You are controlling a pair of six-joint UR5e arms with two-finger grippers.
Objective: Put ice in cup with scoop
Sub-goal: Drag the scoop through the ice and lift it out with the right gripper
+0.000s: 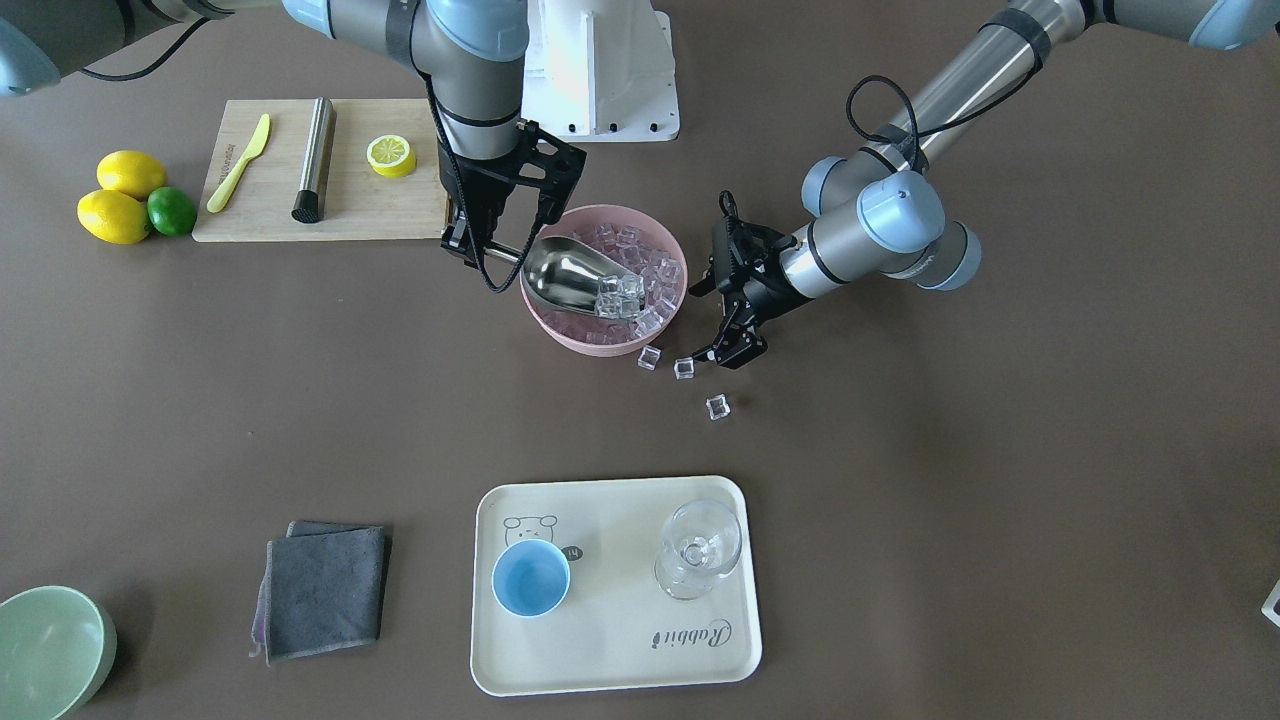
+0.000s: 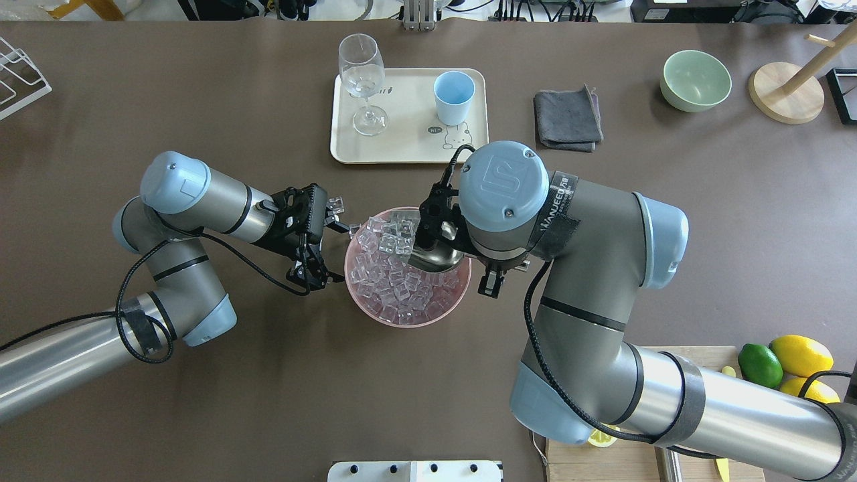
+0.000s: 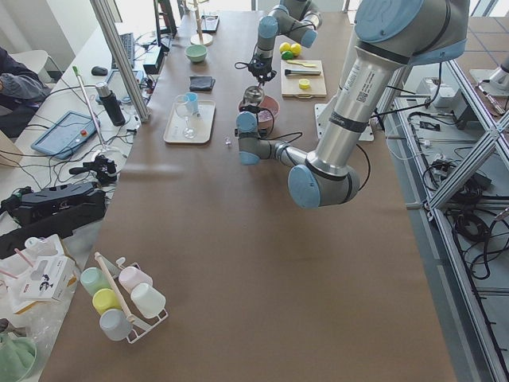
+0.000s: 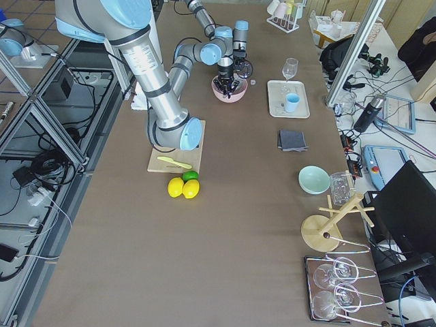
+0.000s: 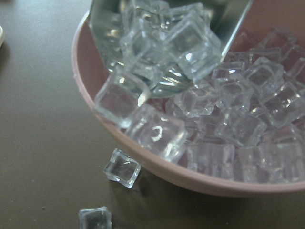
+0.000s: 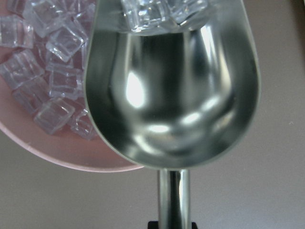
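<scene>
Right end effector (image 1: 480, 250): fingers clamped on the tubular handle of the scoop (image 1: 572, 274). The right wrist view shows the handle running straight back into the clamp.

Scoop: held over the pink bowl (image 1: 600, 346), its trough pointing across the bowl. A small cluster of cubes sits at the front lip of the trough. The rear of the trough is bare metal.

Ice (image 1: 655, 272): the bulk lies heaped in the pink bowl. 3 loose cubes lie on the counter (image 1: 1000, 500) just outside the bowl's rim, on the side toward the tray. In the left wrist view, 2 of them show close under the rim.

Left end effector (image 1: 708, 318): fingers spread wide apart, gripping nothing. It hangs low beside the bowl, with 1 fingertip right at its rim and the other close to the loose cubes.

Cup (image 1: 530, 578): upright on the cream tray (image 1: 620, 682), well apart from the bowl and both arms. No cube shows inside it.

Other items: a clear stemmed glass (image 1: 698, 548) stands upright on the same tray, beside the cup and not touching it.
</scene>
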